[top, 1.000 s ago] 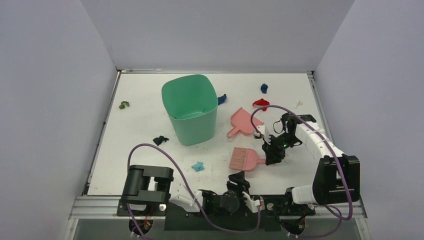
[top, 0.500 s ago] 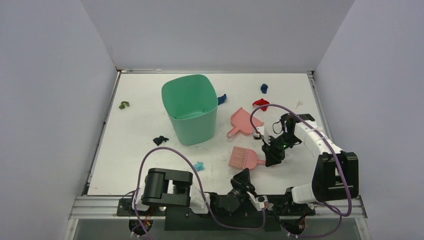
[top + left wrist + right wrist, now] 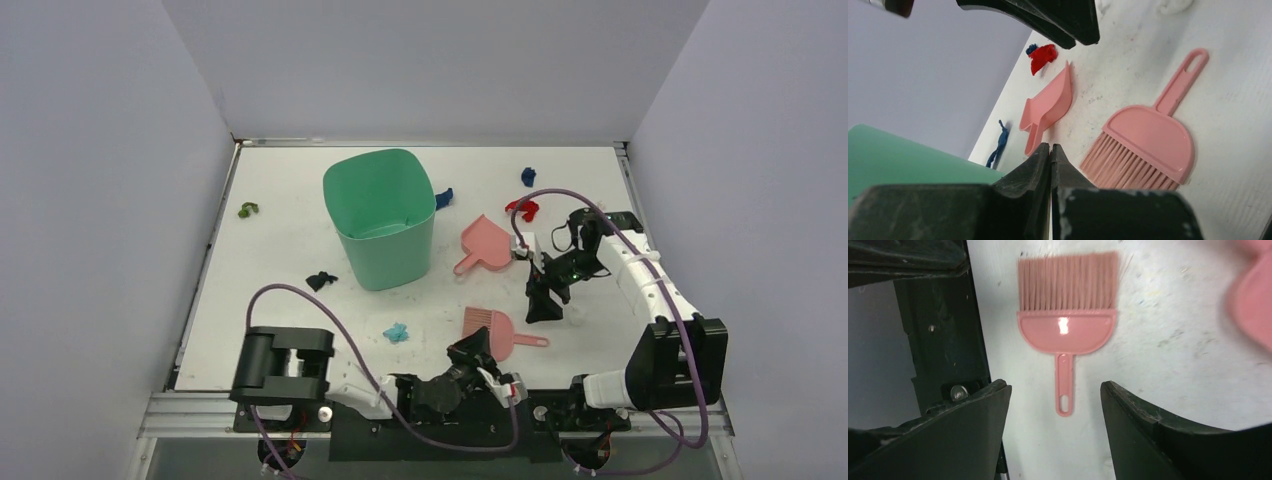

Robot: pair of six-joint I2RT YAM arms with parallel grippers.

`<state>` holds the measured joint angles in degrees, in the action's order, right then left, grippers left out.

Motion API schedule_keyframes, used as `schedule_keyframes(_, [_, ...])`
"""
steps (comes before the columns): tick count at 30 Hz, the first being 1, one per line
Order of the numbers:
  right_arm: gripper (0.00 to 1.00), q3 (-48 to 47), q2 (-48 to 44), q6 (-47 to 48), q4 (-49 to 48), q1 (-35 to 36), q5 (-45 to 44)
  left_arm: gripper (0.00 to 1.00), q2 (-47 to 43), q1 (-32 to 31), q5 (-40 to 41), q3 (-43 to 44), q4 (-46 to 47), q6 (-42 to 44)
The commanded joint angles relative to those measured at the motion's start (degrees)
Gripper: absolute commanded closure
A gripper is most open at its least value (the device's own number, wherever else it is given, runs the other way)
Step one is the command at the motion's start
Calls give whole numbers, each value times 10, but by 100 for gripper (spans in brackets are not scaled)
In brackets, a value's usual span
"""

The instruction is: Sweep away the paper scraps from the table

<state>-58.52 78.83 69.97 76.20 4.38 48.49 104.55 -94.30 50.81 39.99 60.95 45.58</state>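
The pink brush (image 3: 497, 334) lies flat on the white table (image 3: 280, 250), bristles left, handle right. My right gripper (image 3: 544, 304) hangs open just above and behind the handle (image 3: 1064, 385), holding nothing; in its wrist view the brush (image 3: 1066, 315) lies between and beyond the fingers. My left gripper (image 3: 476, 348) is shut and empty, its tips (image 3: 1050, 148) next to the bristles (image 3: 1128, 165). Paper scraps lie scattered: teal (image 3: 397, 332), black (image 3: 320, 281), olive (image 3: 248, 210), red (image 3: 521, 208), dark blue (image 3: 527, 177) and another dark blue (image 3: 443, 198).
A tall green bin (image 3: 380, 215) stands at mid-table. The pink dustpan (image 3: 485, 245) lies to its right, mouth toward the red scrap (image 3: 1043, 55). Grey walls close in the table on three sides. A purple cable loops over each arm.
My right gripper has opened, let go of the brush handle and drawn back from it. The brush now lies nearer the front edge. My left gripper has shut and its arm has shifted.
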Motion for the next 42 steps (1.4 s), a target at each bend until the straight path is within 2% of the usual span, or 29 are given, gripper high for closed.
schedule_keyframes(1, [32, -82, -27, -2, 41, -2, 91, 100, -128, 3, -29, -21, -107, -125])
schedule_keyframes(4, [31, -91, -38, -40, 5, -1, 76, 100, -186, 4, -78, -29, -203, -172])
schedule_keyframes(6, [32, -56, -55, -68, -59, 0, 32, 84, -206, 4, -99, -19, -276, -195])
schedule_keyframes(8, [33, 0, -75, -51, -117, 0, -13, 69, -221, 2, -113, -2, -349, -238])
schedule_keyframes(12, [35, 119, -132, -26, -221, 1, -90, 49, -250, -8, -122, -6, -420, -349])
schedule_keyframes(13, [34, 141, -148, -24, -243, 2, -98, 40, -258, -9, -119, -9, -431, -375])
schedule_keyframes(15, [33, 173, -174, -24, -269, 9, -108, 33, -270, -11, -101, -12, -452, -420])
schedule_keyframes(22, [34, 236, -189, -40, -318, 69, -165, 32, -307, -14, -88, -45, -449, -486])
schedule_keyframes(29, [36, 276, -192, -46, -344, 97, -209, 33, -314, -14, -80, -54, -447, -490])
schedule_keyframes(42, [41, 297, -151, -65, -366, 120, -226, 34, -292, -14, -89, -46, -452, -490])
